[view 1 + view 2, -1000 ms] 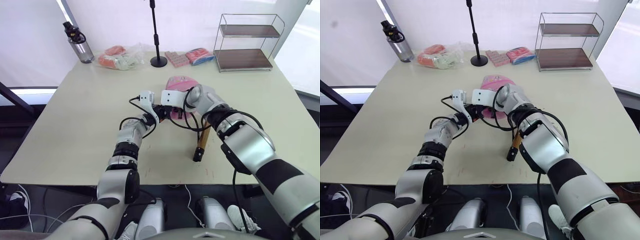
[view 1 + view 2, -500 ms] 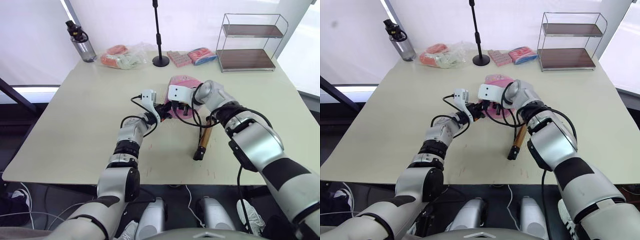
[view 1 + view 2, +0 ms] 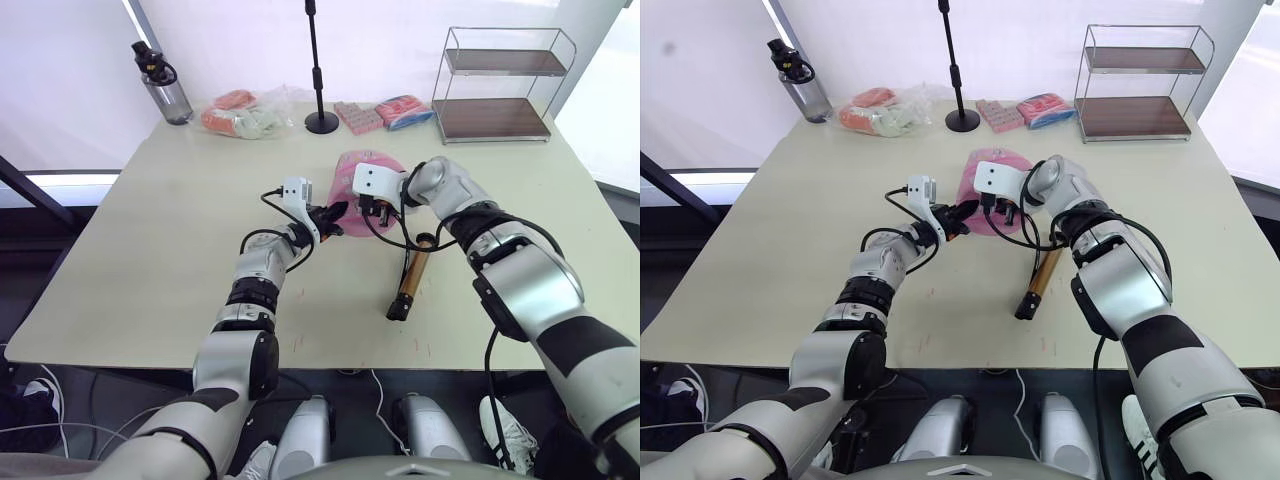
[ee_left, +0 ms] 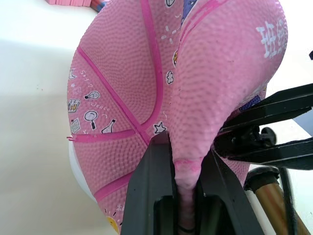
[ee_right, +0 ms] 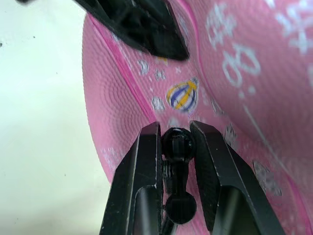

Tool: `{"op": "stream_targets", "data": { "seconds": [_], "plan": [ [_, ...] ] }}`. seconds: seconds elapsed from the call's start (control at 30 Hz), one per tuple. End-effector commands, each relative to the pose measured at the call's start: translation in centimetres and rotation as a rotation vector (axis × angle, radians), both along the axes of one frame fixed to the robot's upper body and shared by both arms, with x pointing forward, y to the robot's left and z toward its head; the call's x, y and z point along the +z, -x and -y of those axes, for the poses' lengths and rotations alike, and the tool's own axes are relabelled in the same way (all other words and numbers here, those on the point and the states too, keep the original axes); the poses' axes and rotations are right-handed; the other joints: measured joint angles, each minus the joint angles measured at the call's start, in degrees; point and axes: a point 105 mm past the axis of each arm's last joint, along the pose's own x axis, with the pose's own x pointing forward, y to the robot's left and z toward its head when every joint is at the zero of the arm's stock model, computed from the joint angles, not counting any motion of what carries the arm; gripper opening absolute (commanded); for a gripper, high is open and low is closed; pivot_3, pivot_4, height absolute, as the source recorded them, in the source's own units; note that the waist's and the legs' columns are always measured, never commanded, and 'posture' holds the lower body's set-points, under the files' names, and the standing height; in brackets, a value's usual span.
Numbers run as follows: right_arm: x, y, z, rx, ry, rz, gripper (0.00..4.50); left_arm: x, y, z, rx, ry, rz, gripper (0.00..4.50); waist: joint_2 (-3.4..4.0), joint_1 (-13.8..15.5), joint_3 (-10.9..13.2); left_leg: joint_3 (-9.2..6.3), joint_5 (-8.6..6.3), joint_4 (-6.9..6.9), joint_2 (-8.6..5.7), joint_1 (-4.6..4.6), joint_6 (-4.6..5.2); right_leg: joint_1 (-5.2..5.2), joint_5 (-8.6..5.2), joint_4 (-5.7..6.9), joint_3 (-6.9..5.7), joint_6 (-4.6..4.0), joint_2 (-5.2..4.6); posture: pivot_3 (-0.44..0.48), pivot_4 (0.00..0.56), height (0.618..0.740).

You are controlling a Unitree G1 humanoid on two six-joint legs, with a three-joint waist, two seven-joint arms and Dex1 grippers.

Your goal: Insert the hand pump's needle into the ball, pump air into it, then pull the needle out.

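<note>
1. R gripper (image 5: 175,147) has shifted right since earlier, clamped on hose's black needle fitting (image 5: 178,147) against saggy pink printed ball (image 3: 362,190).
2. L gripper (image 4: 182,169) pinches ball fold.
3. Gold-bronze hand pump (image 3: 409,279) lies on table beside ball.

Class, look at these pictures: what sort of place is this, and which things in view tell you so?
Probably a robot test or recording room, not a home. A plain table stands against white screens, a black stand pole rises at its far edge, and props are set out: a wire shelf, a water bottle, pink packets.
</note>
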Motion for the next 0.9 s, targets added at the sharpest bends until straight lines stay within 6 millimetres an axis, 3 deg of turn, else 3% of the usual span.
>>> {"op": "stream_targets", "data": {
  "seconds": [0.03, 0.9],
  "plan": [
    [-1.7, -0.5, 3.6, -0.103, 0.080, -0.019, 0.40, -4.3, 1.8, 0.9, -0.069, -0.054, -0.147, 0.00, 0.00, -0.11, 0.00, 0.00, 0.00, 0.00, 0.00, 0.01, 0.00, 0.00, 0.00, 0.00, 0.00, 0.00, 0.00, 0.000, 0.150, 0.731],
    [-4.5, 0.7, 2.3, -0.079, 0.196, -0.081, 0.40, -4.5, 1.9, 0.9, -0.061, -0.048, -0.151, 0.00, 0.03, -0.39, -0.13, 0.00, 0.00, 0.00, 0.00, 0.15, 0.00, 0.09, 0.00, 0.05, 0.04, 0.00, 0.02, 0.000, 0.150, 0.731]
  ]
}}
